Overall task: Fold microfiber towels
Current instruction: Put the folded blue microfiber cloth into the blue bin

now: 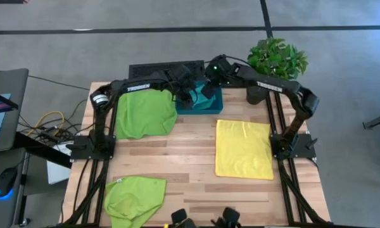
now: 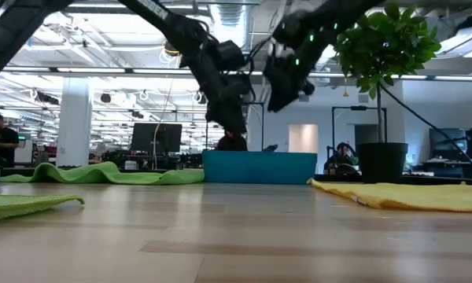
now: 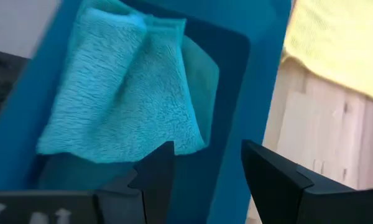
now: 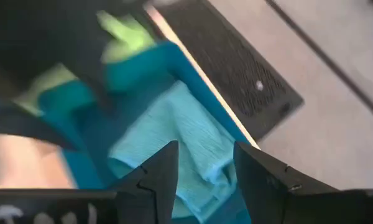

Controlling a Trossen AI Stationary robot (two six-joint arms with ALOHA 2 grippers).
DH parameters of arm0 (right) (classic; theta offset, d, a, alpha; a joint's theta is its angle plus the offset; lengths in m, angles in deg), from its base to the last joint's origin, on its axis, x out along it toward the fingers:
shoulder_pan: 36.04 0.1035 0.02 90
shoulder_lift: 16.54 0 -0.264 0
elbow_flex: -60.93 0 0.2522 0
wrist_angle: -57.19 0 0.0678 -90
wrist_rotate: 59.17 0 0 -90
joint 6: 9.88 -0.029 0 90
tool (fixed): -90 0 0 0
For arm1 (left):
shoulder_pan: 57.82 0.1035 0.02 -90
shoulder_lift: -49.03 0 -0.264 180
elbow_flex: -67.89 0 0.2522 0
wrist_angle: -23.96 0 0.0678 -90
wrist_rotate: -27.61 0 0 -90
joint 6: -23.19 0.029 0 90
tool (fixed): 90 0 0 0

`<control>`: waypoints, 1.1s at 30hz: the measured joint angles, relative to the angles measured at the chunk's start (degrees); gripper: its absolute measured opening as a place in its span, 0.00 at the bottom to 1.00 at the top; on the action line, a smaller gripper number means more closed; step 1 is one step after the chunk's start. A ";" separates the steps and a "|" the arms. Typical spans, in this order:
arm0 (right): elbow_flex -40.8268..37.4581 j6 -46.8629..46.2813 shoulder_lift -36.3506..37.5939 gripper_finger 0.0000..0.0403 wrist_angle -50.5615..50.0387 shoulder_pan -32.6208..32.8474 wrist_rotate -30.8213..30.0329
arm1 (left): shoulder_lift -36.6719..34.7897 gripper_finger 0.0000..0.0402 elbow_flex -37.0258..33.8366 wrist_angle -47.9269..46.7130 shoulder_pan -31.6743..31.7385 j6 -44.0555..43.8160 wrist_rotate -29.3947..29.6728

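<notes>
Both my grippers, L (image 1: pixel 189 96) & R (image 1: pixel 208 88), jaws apart, empty, over teal towel (image 3: pixel 124 93) in bin (image 1: pixel 214 103), frame top-centre.

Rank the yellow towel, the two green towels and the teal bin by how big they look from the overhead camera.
1. Yellow towel, lying flat.
2. Far green towel.
3. Near green towel, close to the second and cut off by the picture's edge, so unsure.
4. Teal bin, partly covered by both grippers.
</notes>
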 joint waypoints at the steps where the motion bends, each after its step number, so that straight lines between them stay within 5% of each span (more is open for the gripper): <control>1: 0.00 0.46 1.02 0.44 -0.50 0.90 0.04 | 0.97 0.45 0.00 1.40 0.00 0.50 -0.04; 14: 0.00 1.89 8.04 0.44 -1.18 9.84 -0.09 | 8.66 0.45 0.09 10.07 0.62 1.95 4.22; 33: -0.07 3.76 7.52 0.43 -1.13 11.47 -0.13 | 11.95 0.45 0.11 3.54 1.09 6.29 0.82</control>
